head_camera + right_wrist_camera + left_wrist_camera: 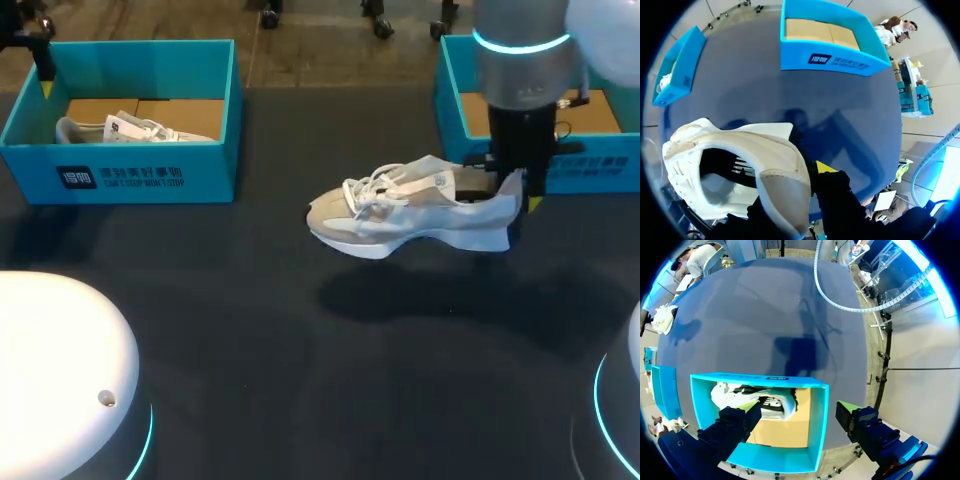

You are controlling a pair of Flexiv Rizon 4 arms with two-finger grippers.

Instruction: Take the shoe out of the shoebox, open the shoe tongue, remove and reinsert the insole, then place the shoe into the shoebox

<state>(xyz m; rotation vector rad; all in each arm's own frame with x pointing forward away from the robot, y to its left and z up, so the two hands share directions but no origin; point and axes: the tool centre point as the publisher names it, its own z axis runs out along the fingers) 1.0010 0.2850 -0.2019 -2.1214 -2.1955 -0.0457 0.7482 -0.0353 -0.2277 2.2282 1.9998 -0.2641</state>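
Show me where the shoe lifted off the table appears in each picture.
Head view: shoe right of middle, heel in right hand.
Left wrist view: shoe small, far across the table.
Right wrist view: shoe close up, in the right hand.
Shared landmark: blue box holding another shoe.

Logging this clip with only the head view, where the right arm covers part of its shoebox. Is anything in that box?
Observer: No. The right wrist view shows the right shoebox holding only its bare cardboard floor.
Reviewer: And the grip?
Observer: The right claw pinches the sneaker at its heel collar, with one yellow tip outside the heel.
Reviewer: And on the left?
Observer: The left claw is open, hovering over the left shoebox with the second sneaker in it.
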